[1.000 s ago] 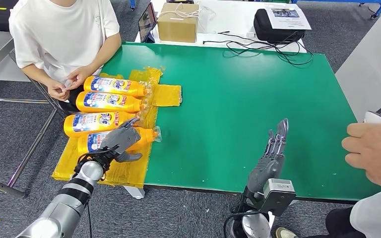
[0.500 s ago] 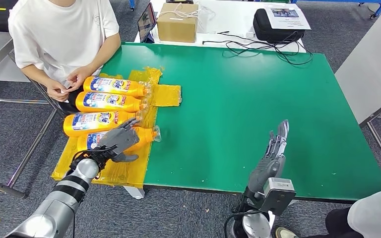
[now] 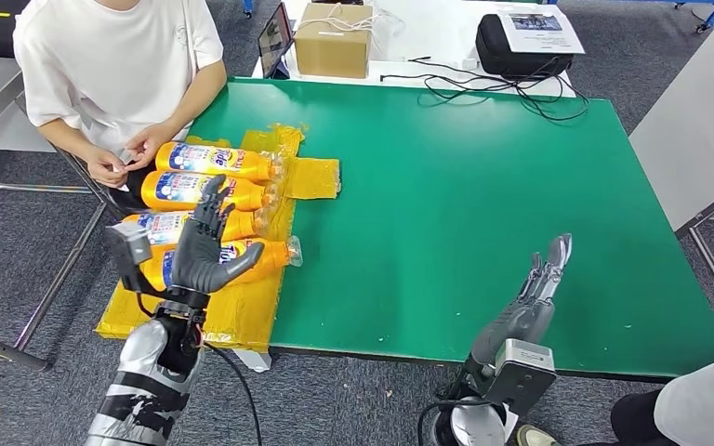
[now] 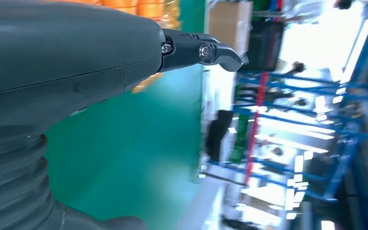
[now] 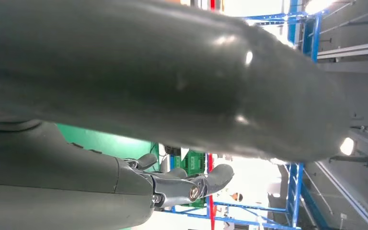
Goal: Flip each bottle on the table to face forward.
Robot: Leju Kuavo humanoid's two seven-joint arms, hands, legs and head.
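Note:
Several orange bottles with blue and white labels lie side by side on a yellow sheet [image 3: 311, 177] at the left end of the green table [image 3: 483, 186], caps pointing right. Only the farthest bottle [image 3: 214, 161] is in full sight. My left hand [image 3: 203, 246] is raised upright over the two nearer ones, fingers spread and holding nothing; it partly hides the other three bottles. My right hand [image 3: 532, 297] hovers at the table's front edge, fingers stretched out and empty. In the left wrist view my left hand [image 4: 76, 62] is bare.
A person in a white shirt [image 3: 116, 65] sits at the table's far left, hands close to the farthest bottle. A cardboard box [image 3: 333, 39], a black case [image 3: 521, 42] and cables [image 3: 483, 84] lie behind. Another person's clothing [image 3: 707, 409] is at the lower right.
My left hand has lifted off the nearest bottle and turned upright with fingers spread. My right hand has barely moved. A person's hand at the right edge has withdrawn.

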